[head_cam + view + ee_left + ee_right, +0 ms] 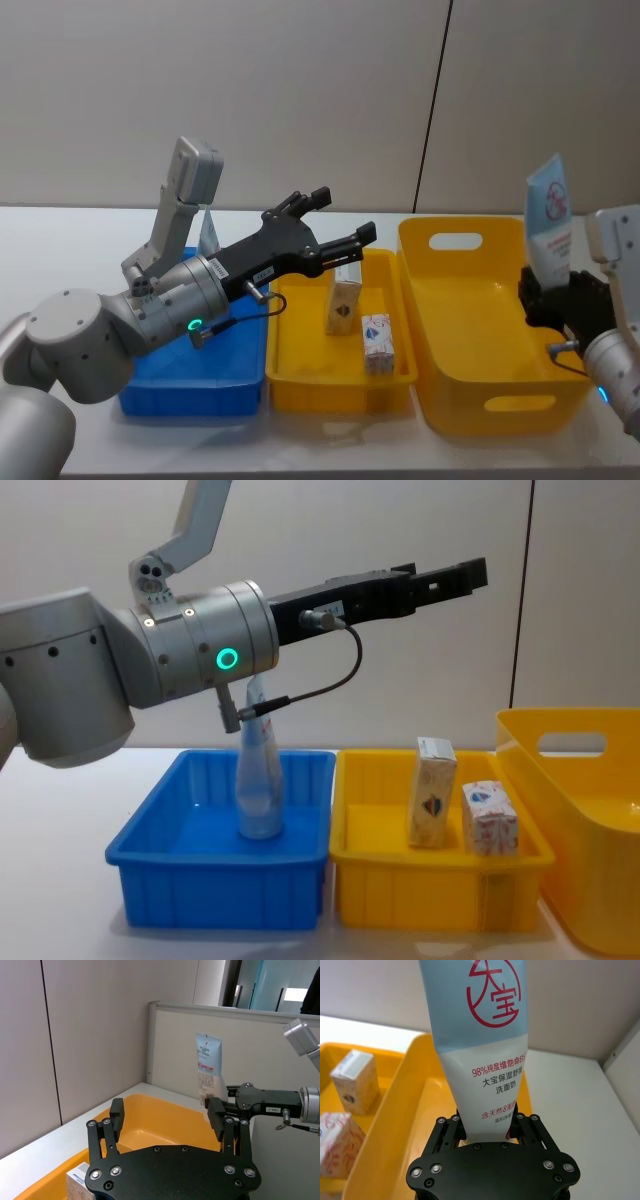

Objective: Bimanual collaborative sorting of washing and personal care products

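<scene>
On the table, left to right: left bin containing an upright pouch; middle bin containing a carton, with a box just right and nearer; right bin. Left gripper above middle bin; right gripper, clasping a second pouch, above right bin.

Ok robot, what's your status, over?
Left gripper open, empty, above small yellow bin. Right gripper shut on blue-white pouch, upright at right edge of big yellow bin. Nothing in the way.

White tabletop bearing three bins in a row: blue bin at the robot's left, small yellow bin in the middle, large yellow bin at right, walls close together.
</scene>
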### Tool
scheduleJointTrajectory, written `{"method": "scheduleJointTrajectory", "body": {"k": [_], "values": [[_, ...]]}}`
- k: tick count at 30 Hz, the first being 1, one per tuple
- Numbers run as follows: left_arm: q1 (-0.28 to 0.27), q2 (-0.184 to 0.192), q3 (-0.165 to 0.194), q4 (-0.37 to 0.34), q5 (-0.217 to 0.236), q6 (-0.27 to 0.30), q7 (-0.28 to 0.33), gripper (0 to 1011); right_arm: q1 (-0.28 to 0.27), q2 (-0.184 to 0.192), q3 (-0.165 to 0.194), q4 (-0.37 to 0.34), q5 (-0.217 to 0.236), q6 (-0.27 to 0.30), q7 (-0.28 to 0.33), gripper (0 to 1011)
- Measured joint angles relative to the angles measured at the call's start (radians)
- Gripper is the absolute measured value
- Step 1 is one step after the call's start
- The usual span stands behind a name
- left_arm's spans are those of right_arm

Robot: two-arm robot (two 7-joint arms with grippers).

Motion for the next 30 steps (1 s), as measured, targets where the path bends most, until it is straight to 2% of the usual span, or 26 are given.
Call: {"method": "scheduleJointTrajectory", "body": {"k": [8,24,26,27,29,30], "values": [[0.000,0.000,0.000,0.000,0.000,0.000,0.000,1001,-0.003,0.004,0.007,0.010,0.013,0.050,0.025,391],[0.000,0.000,0.000,0.000,0.000,0.000,0.000,1001,0.010,-0.003,-0.003,0.041,0.015,0.074,0.045,357],[0.000,0.000,0.000,0.000,0.000,0.000,0.000,1001,0.011,-0.003,-0.003,0.043,0.015,0.076,0.046,382],[0.000,0.000,0.000,0.000,0.000,0.000,0.000,1001,0.012,-0.003,-0.003,0.044,0.015,0.076,0.047,441],[0.000,0.000,0.000,0.000,0.000,0.000,0.000,1001,0.012,-0.003,-0.004,0.045,0.015,0.077,0.048,482],[0.000,0.000,0.000,0.000,0.000,0.000,0.000,1001,0.012,-0.003,-0.004,0.047,0.015,0.079,0.048,545]]}}
